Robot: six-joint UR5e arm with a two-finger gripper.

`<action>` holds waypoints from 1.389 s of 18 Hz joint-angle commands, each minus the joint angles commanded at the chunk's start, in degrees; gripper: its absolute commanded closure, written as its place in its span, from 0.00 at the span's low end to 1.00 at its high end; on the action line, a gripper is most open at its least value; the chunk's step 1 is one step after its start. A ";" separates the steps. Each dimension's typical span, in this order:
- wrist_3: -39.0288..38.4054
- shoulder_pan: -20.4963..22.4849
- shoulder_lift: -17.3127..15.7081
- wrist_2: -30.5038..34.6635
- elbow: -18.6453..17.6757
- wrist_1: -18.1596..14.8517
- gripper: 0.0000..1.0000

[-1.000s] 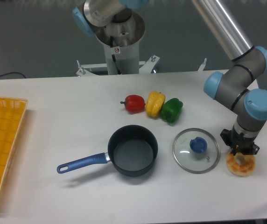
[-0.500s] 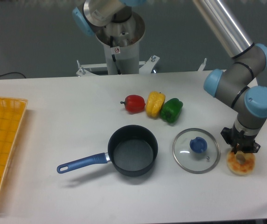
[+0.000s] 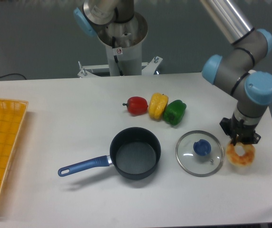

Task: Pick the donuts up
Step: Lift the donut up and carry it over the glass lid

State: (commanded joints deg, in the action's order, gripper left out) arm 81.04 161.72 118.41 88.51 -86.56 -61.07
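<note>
Although only the fixed camera looks on, it shows enough to judge the grasp: the donuts (image 3: 241,154), one small golden-tan ring with pale patches, hangs tilted just under the gripper (image 3: 239,141) at the right end of the table (image 3: 55,128), just beside the glass lid (image 3: 199,153) and seemingly lifted a little off the surface, though the height is hard to read. The jaws look narrow and closed on the upper rim of the ring, one finger apparently through the hole, so the claw appears to be holding it. As a toy it is likely light and fairly stiff, perhaps with a smooth, slightly slippery skin. A pinch across one side of the ring, through the hole, seems the natural hold, since the full width may be too broad. Hanging off-centre, it could swing or slip if moved sharply.
</note>
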 joint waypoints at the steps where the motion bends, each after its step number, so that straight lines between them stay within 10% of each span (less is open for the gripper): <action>1: 0.00 -0.09 -0.80 0.00 -0.27 -0.89 1.00; 9: -0.79 -2.29 -5.90 0.44 -1.94 -6.17 1.00; 25: -7.82 -8.35 -11.27 0.35 -5.99 -6.35 1.00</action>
State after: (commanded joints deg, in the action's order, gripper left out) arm 73.22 153.38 107.14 88.86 -92.55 -67.41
